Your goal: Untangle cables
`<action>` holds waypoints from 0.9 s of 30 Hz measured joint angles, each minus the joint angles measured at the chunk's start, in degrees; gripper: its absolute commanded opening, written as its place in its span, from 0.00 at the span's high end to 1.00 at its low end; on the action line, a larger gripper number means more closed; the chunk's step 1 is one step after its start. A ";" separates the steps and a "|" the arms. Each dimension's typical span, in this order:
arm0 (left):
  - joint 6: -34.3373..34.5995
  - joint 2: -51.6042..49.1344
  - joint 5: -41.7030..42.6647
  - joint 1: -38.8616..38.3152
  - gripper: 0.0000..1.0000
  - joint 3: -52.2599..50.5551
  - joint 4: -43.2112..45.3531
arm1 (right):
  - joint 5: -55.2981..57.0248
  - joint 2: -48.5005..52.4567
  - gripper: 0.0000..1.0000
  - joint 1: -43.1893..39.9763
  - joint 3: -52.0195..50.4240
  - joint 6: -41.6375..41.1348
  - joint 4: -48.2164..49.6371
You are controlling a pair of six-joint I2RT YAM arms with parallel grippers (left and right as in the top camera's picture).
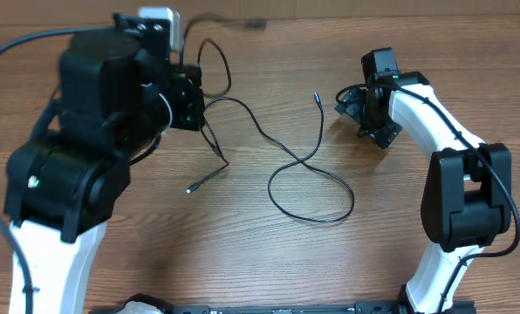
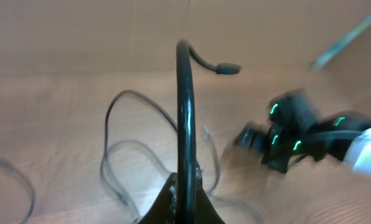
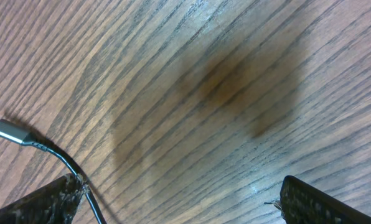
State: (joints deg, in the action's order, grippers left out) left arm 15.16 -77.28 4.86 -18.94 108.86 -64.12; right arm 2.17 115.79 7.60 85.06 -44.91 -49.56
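Thin black cables (image 1: 305, 162) lie crossed and looped across the middle of the wooden table. One plug end (image 1: 317, 98) lies near my right gripper, and another tip (image 1: 190, 189) rests lower left. My left gripper (image 1: 195, 105) is shut on one cable. In the left wrist view that cable (image 2: 185, 118) rises straight up from the closed gripper (image 2: 185, 190) and ends in a small plug (image 2: 226, 68). My right gripper (image 1: 358, 112) stands open low over the table. The right wrist view shows a silvery-tipped cable (image 3: 6, 129) running beside the left one of its wide-apart fingers (image 3: 51, 200).
A white block (image 1: 160, 17) is part of the raised left arm, with another dark cord (image 1: 242, 23) beside it. The right arm (image 2: 288, 134) appears blurred in the left wrist view. Bare wood (image 3: 223, 87) lies under the right gripper.
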 measured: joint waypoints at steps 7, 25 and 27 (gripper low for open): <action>3.39 -9.49 0.57 0.00 0.95 -6.69 -12.48 | 0.00 0.00 0.00 0.00 0.00 0.00 0.00; 3.96 -30.36 3.06 0.00 0.01 -26.38 -9.64 | 0.00 0.00 0.00 0.00 0.00 0.02 0.00; 3.06 -30.75 3.08 0.00 0.00 -26.43 -10.27 | -0.02 0.00 0.00 0.00 0.00 -0.02 0.02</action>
State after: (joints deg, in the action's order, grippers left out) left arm 18.22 -108.03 7.94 -18.94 82.43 -74.39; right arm 2.15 115.79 7.60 85.06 -44.93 -49.54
